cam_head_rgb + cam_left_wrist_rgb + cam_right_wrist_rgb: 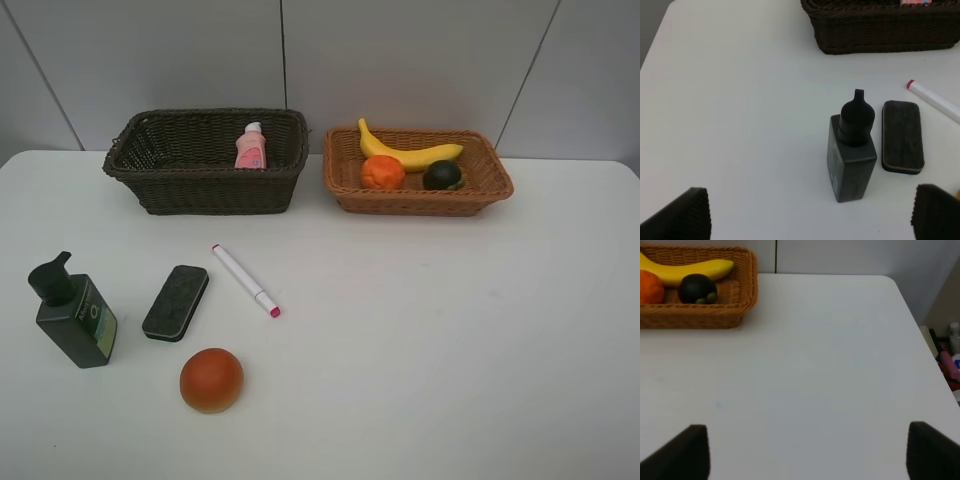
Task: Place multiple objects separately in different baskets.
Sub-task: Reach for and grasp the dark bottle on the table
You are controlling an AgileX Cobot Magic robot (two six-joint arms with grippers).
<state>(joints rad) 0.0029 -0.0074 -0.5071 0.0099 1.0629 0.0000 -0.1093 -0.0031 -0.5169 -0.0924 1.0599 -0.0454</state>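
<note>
Wicker basket, dark brown (205,195): holds the pink bottle (250,148), by the front rim; nothing else shows inside.
Wicker basket, light tan (415,202): holds the yellow banana (415,155), the bumpy tangerine (383,172) and the dark green round fruit (442,175), close together.
Loose on the table (450,330): dark green pump bottle (75,315), black eraser (176,302) just beside it, white marker (243,279) near the eraser, red-orange ball fruit (211,380) in front of them.
Progress: about half done, I judge. Fruit appears to go in the tan basket and the rest in the dark one, so four things are left.
Left gripper (807,215): jaws spread wide, empty, up high, short of the pump bottle.
Right gripper (805,452): jaws spread wide, empty, over bare table, well apart from the tan basket.
</note>
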